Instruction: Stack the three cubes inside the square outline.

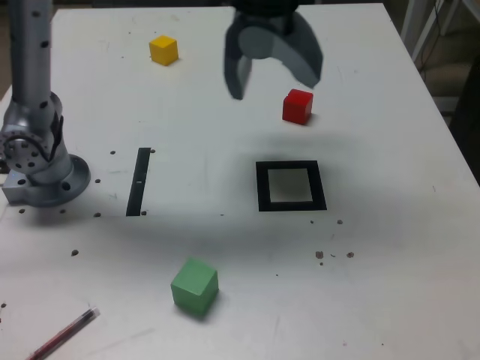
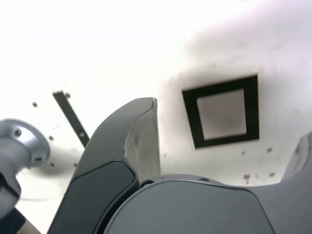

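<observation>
green cube (image 1: 194,285) on white table (image 1: 390,285), end effector (image 1: 274,75) spread above the table

Exterior overlooks table (image 1: 375,285); both see square outline (image 1: 291,186).

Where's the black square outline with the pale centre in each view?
Exterior view: black square outline with the pale centre lies right of centre on the white table, empty, below the red cube.
Wrist view: same outline, seen between the open gripper jaws.
Shared landmark: narrow black strip.
</observation>
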`<control>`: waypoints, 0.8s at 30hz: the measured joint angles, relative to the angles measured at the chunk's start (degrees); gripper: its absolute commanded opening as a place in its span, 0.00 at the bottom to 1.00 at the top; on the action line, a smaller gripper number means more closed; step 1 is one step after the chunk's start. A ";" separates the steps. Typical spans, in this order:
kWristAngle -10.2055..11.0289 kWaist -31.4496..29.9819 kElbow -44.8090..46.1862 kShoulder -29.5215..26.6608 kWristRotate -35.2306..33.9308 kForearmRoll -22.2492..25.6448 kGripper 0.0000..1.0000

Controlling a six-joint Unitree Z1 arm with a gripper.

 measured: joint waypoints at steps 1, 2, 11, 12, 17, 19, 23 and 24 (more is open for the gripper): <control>0.17 0.70 -0.72 0.76 0.93 0.13 0.99; 0.40 1.34 -1.45 1.45 1.78 0.21 0.99; 4.08 6.07 -7.43 9.64 8.85 2.45 0.94; 4.57 6.35 -8.24 10.22 9.88 2.76 0.94; 5.65 8.44 -9.46 13.00 14.51 1.80 0.93; 5.82 8.56 -9.97 13.50 16.22 0.63 0.93; 6.06 8.82 -10.20 16.10 18.96 -1.53 0.92; 6.19 9.04 -10.19 16.86 19.48 -1.83 0.92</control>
